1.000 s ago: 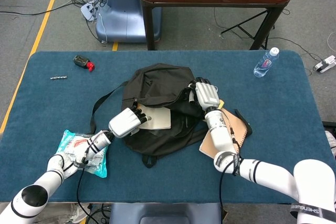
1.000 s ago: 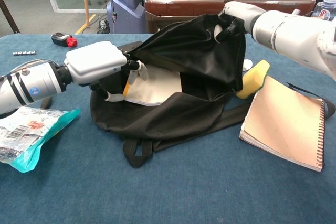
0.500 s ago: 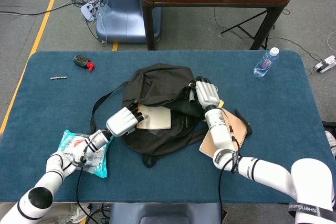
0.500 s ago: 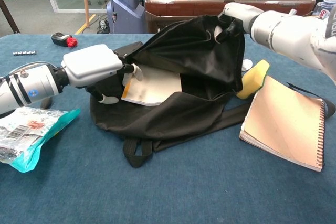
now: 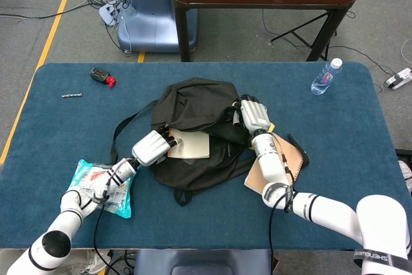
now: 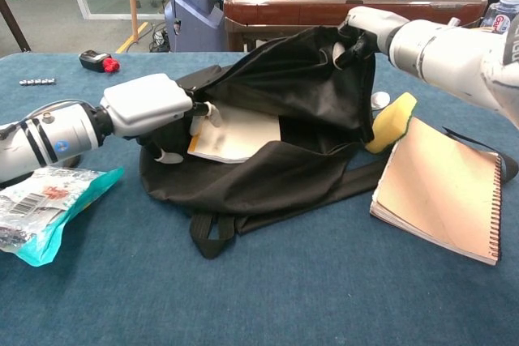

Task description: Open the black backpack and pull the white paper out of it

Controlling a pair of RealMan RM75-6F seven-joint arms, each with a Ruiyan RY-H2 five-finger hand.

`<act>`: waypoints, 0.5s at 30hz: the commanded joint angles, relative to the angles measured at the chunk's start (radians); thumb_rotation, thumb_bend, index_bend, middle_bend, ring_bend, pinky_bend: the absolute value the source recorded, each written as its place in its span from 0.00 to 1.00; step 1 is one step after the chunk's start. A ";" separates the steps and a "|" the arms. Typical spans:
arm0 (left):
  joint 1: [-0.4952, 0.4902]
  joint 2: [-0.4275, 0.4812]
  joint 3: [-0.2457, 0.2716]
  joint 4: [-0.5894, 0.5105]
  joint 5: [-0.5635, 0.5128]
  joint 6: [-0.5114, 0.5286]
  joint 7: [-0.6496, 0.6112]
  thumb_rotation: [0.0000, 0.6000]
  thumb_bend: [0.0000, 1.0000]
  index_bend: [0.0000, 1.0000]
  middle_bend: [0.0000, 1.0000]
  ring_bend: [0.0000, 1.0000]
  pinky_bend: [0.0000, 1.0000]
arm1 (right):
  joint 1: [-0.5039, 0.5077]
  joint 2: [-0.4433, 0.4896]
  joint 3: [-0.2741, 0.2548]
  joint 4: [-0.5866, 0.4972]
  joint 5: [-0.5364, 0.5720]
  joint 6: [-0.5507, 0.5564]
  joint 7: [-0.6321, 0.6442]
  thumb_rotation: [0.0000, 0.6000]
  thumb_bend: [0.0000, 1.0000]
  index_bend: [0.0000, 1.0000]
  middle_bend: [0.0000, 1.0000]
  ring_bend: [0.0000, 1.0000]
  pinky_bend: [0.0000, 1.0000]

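Observation:
The black backpack (image 5: 193, 134) (image 6: 284, 119) lies open in the middle of the blue table. My right hand (image 5: 253, 115) (image 6: 362, 27) grips the upper flap at its edge and holds it lifted. The white paper (image 5: 190, 145) (image 6: 237, 137) lies in the opening, with a yellow strip along its left side. My left hand (image 5: 153, 147) (image 6: 150, 105) is at the paper's left edge and is open, its thumb clear of the paper's corner. Part of the paper stays under the bag's lower lip.
A brown spiral notebook (image 6: 442, 190) (image 5: 275, 169) and a yellow sponge (image 6: 390, 121) lie right of the bag. A teal snack packet (image 6: 36, 211) (image 5: 102, 187) lies under my left forearm. A water bottle (image 5: 326, 76) stands far right, a black and red object (image 5: 102, 76) far left.
My left hand shifted slightly back and forth at the bag's mouth and the paper slid a little leftward and outward. The right hand keeps holding the flap up.

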 commanded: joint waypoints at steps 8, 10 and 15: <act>-0.039 -0.034 -0.009 0.005 -0.026 -0.039 0.026 1.00 0.22 0.35 0.46 0.37 0.41 | -0.004 0.005 0.003 0.000 0.000 -0.001 0.011 1.00 0.72 0.60 0.29 0.11 0.10; -0.044 -0.040 -0.013 0.002 -0.035 -0.046 0.026 1.00 0.22 0.35 0.46 0.37 0.41 | -0.005 0.006 0.003 0.001 0.000 -0.002 0.014 1.00 0.72 0.60 0.29 0.11 0.10; -0.054 -0.055 -0.034 -0.011 -0.065 -0.065 0.010 1.00 0.22 0.37 0.46 0.37 0.41 | -0.008 0.003 0.000 0.008 -0.001 -0.005 0.019 1.00 0.72 0.60 0.29 0.11 0.10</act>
